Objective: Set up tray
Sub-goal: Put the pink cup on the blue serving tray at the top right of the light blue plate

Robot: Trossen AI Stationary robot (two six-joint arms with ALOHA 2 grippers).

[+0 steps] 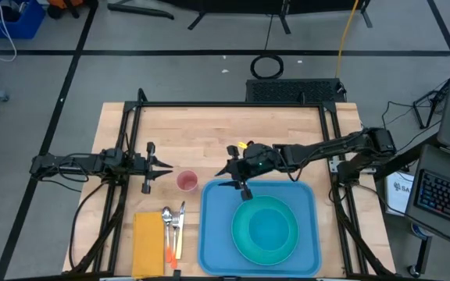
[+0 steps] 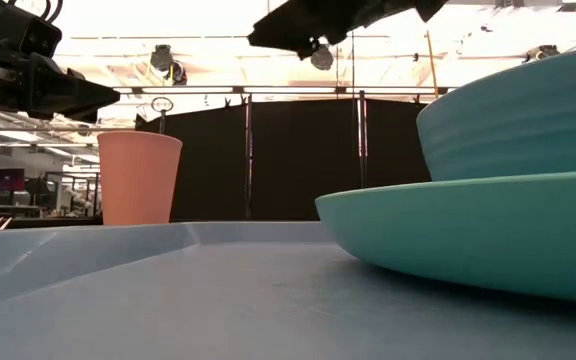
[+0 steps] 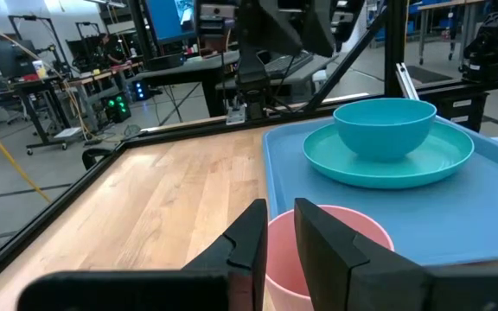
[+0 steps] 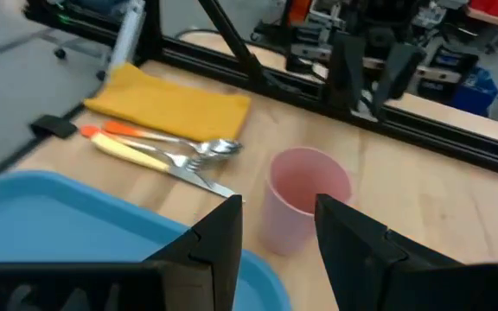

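The light-blue tray (image 1: pixel 217 226) lies flat at the table's near edge. On it rests a turquoise plate (image 1: pixel 244 234) with a turquoise bowl (image 1: pixel 270 228) standing in it. A pink cup (image 1: pixel 187 181) stands upright on the wood just left of the tray's far-left corner. My left gripper (image 1: pixel 168 165) hovers left of the cup and higher, pointing at it, fingers a narrow gap apart (image 3: pixel 279 226). My right gripper (image 1: pixel 233 184) hangs over the tray's far-left corner, open (image 4: pixel 279 220), facing the cup (image 4: pixel 305 199). Neither touches anything.
A folded yellow napkin (image 1: pixel 148 243) lies at the near-left, with cutlery (image 1: pixel 174 226) beside it, between napkin and tray. A dark metal frame (image 1: pixel 233 104) borders the table's far and side edges. Bare wood (image 1: pixel 225 129) spans the far half.
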